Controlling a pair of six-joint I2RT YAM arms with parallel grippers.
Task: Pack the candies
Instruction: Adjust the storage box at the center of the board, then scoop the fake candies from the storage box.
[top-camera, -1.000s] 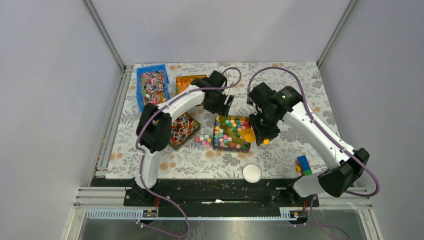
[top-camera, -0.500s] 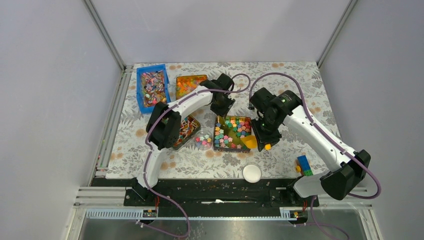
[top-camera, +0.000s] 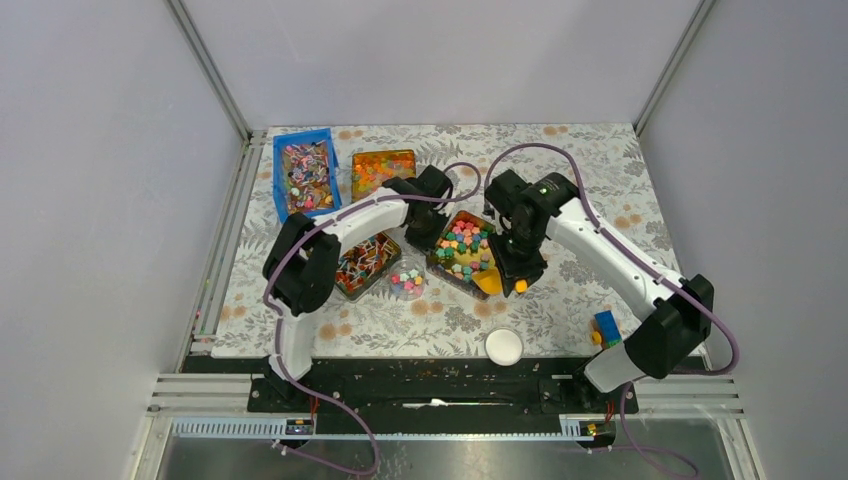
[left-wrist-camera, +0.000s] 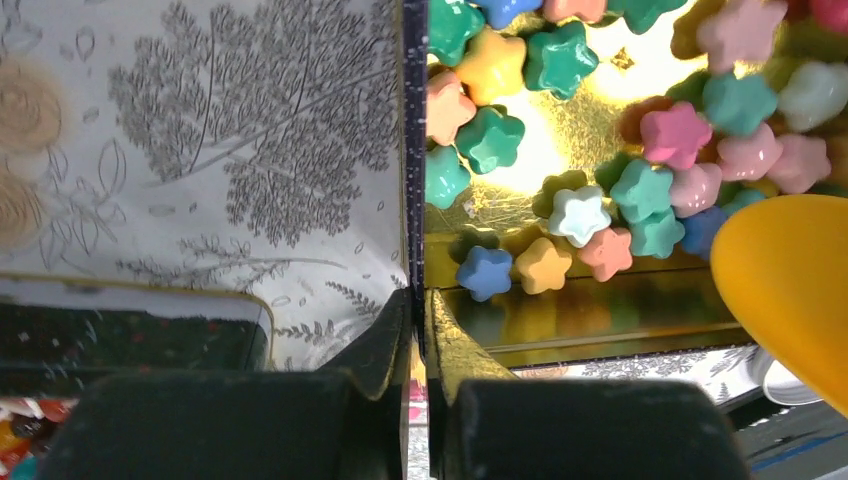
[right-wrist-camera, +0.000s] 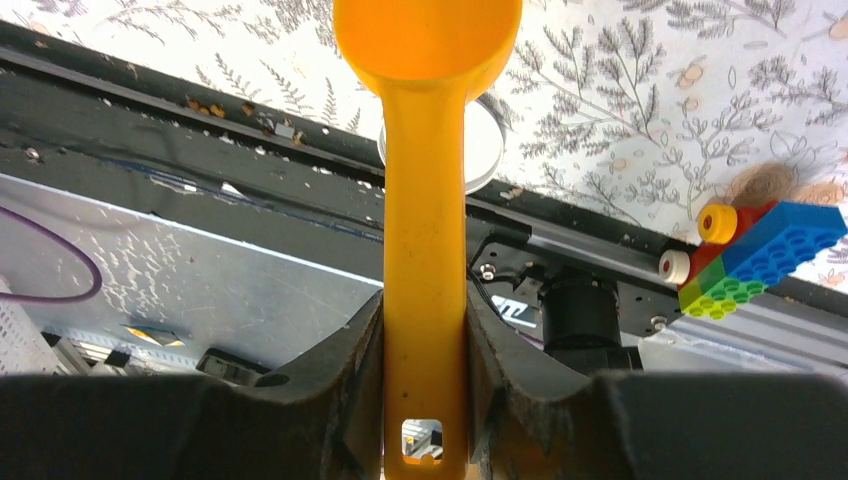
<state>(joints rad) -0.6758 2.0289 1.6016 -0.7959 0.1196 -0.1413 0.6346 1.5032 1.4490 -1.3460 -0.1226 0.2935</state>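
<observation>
Tabletop (top-camera: 600, 180) centre: tin (left-wrist-camera: 600, 310) askew, left wall pinched by closed left gripper (left-wrist-camera: 418, 310); right gripper (right-wrist-camera: 425, 330) clamped on scoop (right-wrist-camera: 425, 200) handle, bowl at tin's near-right corner; candies (left-wrist-camera: 560, 60) heaped inside tin.

This looks like a robotics lab cell. Plain grey panel walls (top-camera: 90, 200) close it in on the left, right and far sides, and aluminium frame posts (top-camera: 208, 68) stand in the far corners. A floral-print table cover (top-camera: 600, 170) is the work surface. Two white robot arms (top-camera: 610, 243) trailing purple cables (top-camera: 540, 148) are bolted to a black base rail (top-camera: 400, 378) at the near edge.
</observation>
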